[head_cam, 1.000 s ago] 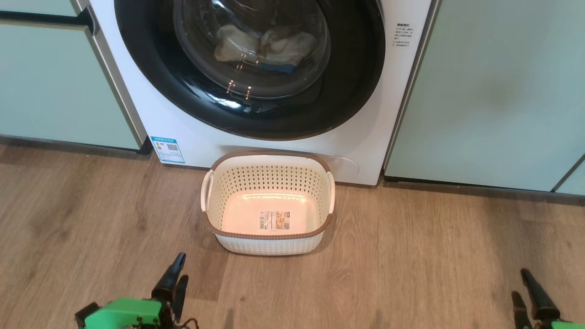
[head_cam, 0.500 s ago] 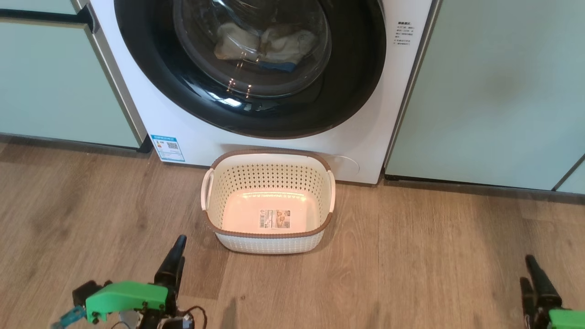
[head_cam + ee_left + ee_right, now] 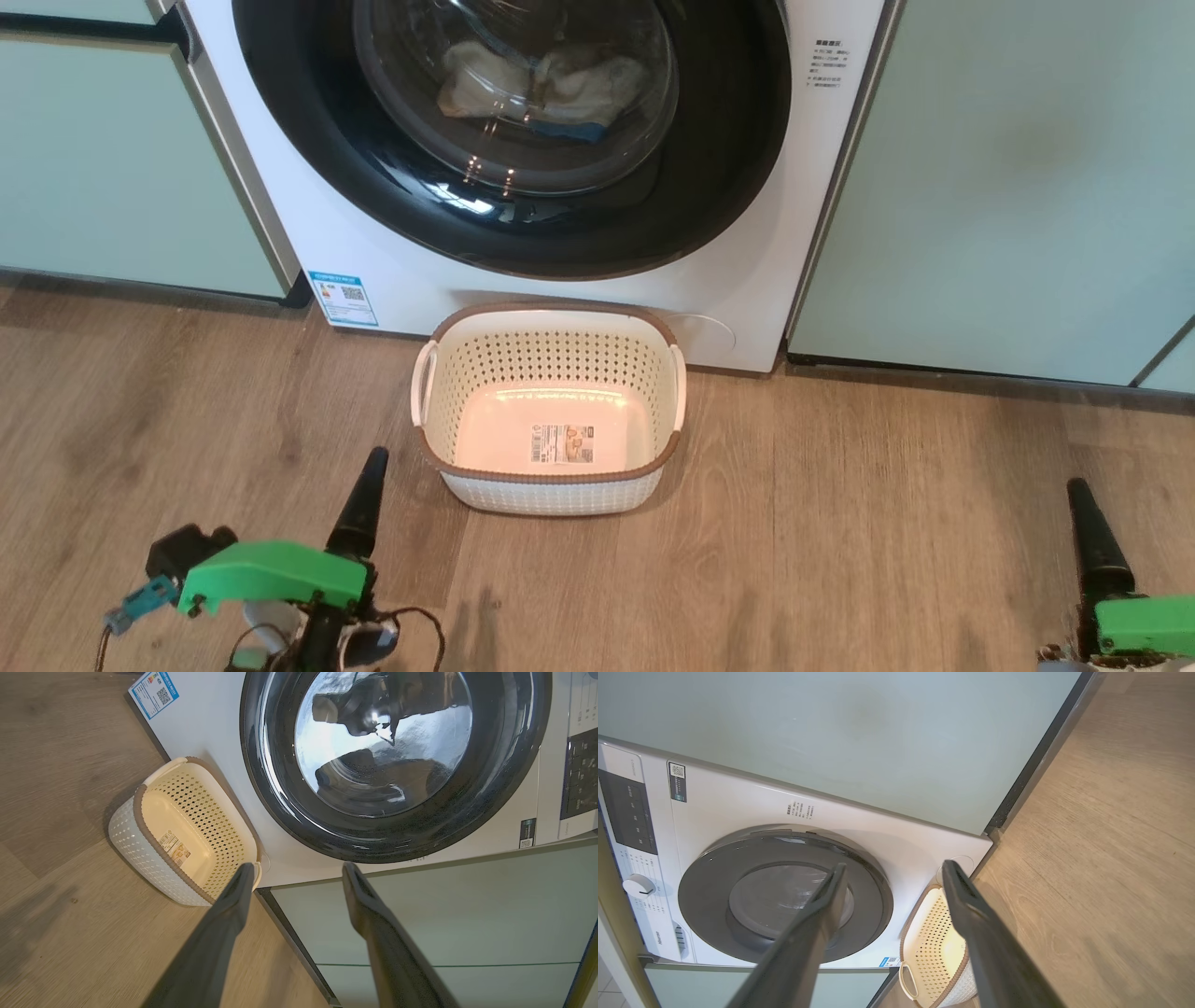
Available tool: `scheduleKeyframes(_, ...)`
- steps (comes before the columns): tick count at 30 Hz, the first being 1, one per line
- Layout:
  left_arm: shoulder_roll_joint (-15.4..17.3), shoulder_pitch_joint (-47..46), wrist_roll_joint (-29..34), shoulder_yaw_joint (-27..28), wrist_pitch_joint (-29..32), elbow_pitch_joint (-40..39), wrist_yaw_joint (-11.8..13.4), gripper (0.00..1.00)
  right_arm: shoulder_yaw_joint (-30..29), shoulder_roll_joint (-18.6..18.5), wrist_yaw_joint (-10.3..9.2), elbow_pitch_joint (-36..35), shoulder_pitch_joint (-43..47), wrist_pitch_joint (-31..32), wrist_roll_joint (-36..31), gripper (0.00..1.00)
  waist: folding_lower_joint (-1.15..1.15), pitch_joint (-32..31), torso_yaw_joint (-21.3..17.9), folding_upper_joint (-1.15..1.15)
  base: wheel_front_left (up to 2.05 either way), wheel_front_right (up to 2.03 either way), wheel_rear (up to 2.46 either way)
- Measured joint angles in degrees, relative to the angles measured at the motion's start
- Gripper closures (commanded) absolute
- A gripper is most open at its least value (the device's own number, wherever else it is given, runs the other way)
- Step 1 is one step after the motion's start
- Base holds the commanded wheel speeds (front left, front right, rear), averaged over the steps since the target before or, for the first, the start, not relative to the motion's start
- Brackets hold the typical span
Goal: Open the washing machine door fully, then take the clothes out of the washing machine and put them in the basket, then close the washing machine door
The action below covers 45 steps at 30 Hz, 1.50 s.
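**Door shut, clothes inside, both grippers wide open**

The door sits closed, flush against the front of the washer. Its glossy black ring surrounds the bulging glass window. Through the glass, in the head view, the clothes lie in a cream heap inside the drum, with a strip of blue trim along their lower edge.

The basket stands upright on the wood floor, directly below the door and just in front of the washer's base. Whether its back rim touches the machine cannot be told. A label lies on the basket's floor. A blue sticker marks the washer's lower left corner, and pale green cabinets flank the machine on both sides.

The left gripper hangs over the floor at the lower left of the head view, near the basket's front left corner but apart from it. Its jaws are spread, pinching nothing. In its wrist view the fingers point toward the door's rim and the basket's side.

The right gripper hangs at the lower right of the head view, well apart from the basket. Its jaws are also spread, with nothing between them. Its wrist view looks along the fingers at the door and basket, with the control panel and a white dial at the left.
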Motion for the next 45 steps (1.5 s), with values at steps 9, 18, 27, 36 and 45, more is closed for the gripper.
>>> scheduleKeyframes(9,0.01,-0.64,6.42,-0.25,-1.26,-0.83,0.00,0.00,0.90,0.00,0.00,-0.85,-0.05,-1.24,-8.81,0.00,0.00,0.02,0.02,0.00,0.00,0.00,0.00)
scheduleKeyframes(18,0.05,-1.71,15.06,-0.31,-2.54,-1.70,-0.01,0.00,2.22,-0.03,0.00,-2.05,-1.09,-2.71,-19.05,0.00,0.00,0.01,0.18,0.00,0.00,0.00,0.00)
scheduleKeyframes(27,0.33,-2.66,24.20,-1.35,-4.30,-2.26,-0.01,0.00,4.10,-0.60,0.00,-2.87,-1.10,-4.02,-29.45,0.00,0.00,0.09,0.27,0.00,0.00,0.00,0.00)
scheduleKeyframes(36,1.26,-4.10,33.06,-2.32,-5.71,-3.13,0.81,0.00,4.81,-1.37,0.00,-3.25,-2.50,-5.70,-39.23,0.00,0.00,0.21,0.28,0.00,0.00,0.00,0.00)
scheduleKeyframes(45,1.83,-4.94,39.38,-3.43,-7.24,-3.26,2.59,0.00,4.90,-1.41,0.01,-3.25,-3.39,-7.22,-47.49,0.00,0.00,0.29,0.29,0.00,0.00,0.00,0.00)
